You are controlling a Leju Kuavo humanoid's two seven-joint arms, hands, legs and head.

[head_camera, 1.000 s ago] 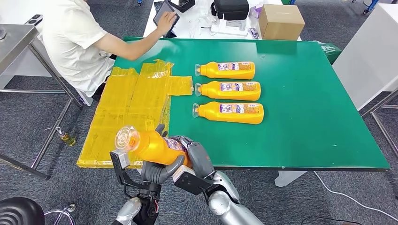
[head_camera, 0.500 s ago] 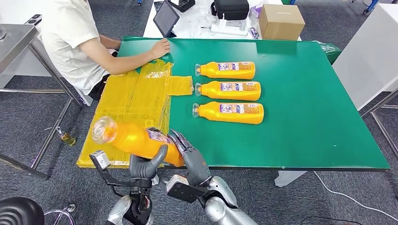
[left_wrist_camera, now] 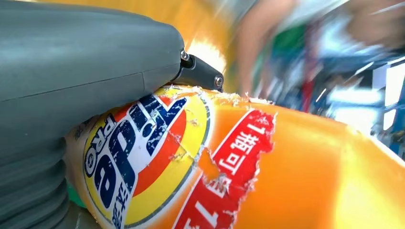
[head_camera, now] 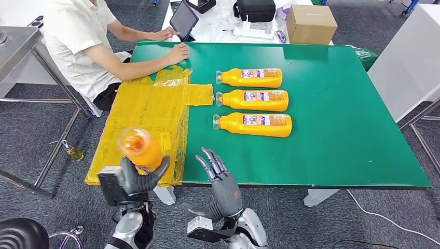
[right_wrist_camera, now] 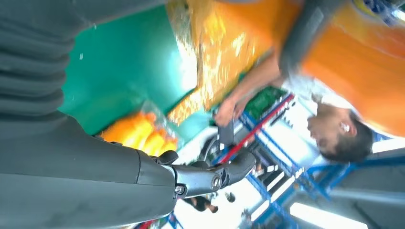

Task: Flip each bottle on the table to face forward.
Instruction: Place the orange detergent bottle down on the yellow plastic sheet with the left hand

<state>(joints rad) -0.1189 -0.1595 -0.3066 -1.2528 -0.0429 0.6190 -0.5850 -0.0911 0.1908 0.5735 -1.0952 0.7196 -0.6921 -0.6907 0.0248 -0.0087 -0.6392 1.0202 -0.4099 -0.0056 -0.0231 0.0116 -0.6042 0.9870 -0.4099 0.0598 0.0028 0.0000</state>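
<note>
My left hand (head_camera: 136, 178) grips an orange bottle (head_camera: 140, 150) just off the table's near left corner, its clear cap end pointing up at the camera. The left wrist view shows the same bottle's torn label (left_wrist_camera: 157, 157) close up, under my thumb (left_wrist_camera: 86, 71). My right hand (head_camera: 220, 181) stands beside it, open, fingers spread and pointing up, holding nothing. Three more orange bottles lie on their sides in a column on the green table (head_camera: 342, 119), labels up, caps to the left: far (head_camera: 250, 77), middle (head_camera: 253, 99) and near (head_camera: 254, 124).
A crumpled yellow plastic sheet (head_camera: 145, 122) covers the table's left part. A person (head_camera: 78, 41) sits at the far left corner with a hand on the table edge. Behind the table are a tablet (head_camera: 183, 19), a cardboard box (head_camera: 310, 23) and a black bag (head_camera: 254, 9).
My right hand let go of the bottle and drew back, fingers now spread. My left hand turned the bottle from lying across to cap-up. The person's other arm came to the table.
</note>
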